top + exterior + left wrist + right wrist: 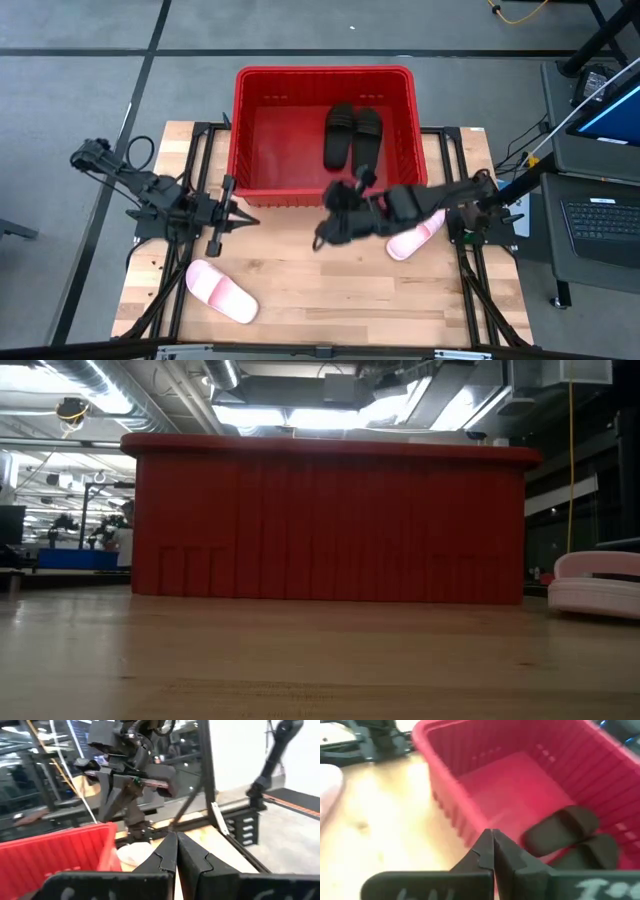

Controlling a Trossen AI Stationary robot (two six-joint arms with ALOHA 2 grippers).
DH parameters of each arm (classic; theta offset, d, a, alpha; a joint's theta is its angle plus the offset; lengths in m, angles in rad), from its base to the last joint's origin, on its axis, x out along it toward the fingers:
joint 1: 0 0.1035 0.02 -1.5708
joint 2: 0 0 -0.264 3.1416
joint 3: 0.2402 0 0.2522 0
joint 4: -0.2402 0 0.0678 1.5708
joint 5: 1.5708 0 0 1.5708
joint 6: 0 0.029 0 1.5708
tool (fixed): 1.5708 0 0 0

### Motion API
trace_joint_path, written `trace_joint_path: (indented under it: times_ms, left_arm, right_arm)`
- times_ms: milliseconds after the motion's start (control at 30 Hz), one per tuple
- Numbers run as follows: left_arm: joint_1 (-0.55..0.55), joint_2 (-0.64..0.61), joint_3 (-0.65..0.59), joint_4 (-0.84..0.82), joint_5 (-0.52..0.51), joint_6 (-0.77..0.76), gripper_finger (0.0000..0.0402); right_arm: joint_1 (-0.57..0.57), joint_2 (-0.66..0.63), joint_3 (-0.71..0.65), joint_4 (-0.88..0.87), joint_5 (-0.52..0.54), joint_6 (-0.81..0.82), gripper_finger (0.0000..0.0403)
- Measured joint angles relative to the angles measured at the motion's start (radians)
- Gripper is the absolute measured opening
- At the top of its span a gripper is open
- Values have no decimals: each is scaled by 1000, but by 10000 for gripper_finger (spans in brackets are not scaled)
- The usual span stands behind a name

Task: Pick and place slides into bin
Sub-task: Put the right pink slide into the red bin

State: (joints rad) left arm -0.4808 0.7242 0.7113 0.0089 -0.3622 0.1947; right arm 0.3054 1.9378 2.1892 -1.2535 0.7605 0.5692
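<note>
The red bin [322,130] stands at the table's far middle. Two black slides [353,135] lie side by side on its floor, toward its right wall, and show in the right wrist view [565,832]. One pale pink slide [222,291] lies sole down at the near left. Another pink slide [417,236] lies at the right, partly under my right arm, and shows in the low view [595,585]. My right gripper [325,232] hangs shut and empty just before the bin's near wall [450,810]. My left gripper [252,221] is shut and empty, level, left of the bin's near corner.
Black arm frames run along both sides of the wooden table [330,300]. A desk with a laptop [600,215] stands off the table's right edge. The near middle of the tabletop lies between the two pink slides.
</note>
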Motion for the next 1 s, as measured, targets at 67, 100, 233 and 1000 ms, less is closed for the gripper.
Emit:
trace_joint_path:
  times_ms: [67, 100, 233, 1000]
  left_arm:
    - [-22, 1, 0, -15, 0, -1, 2]
    - [-32, 2, 0, -17, 0, -1, 1]
    - [-68, 2, 0, -15, 0, -41, 3]
    - [-95, 175, 0, 192, -38, -119, 1]
  right_arm:
    - [41, 1, -53, 44, 6, 47, 0]
    - [59, 3, -76, 62, 5, 60, 0]
    - [125, 1, -136, 166, 8, 108, 2]
    - [364, -1, -169, -316, 35, 673, 2]
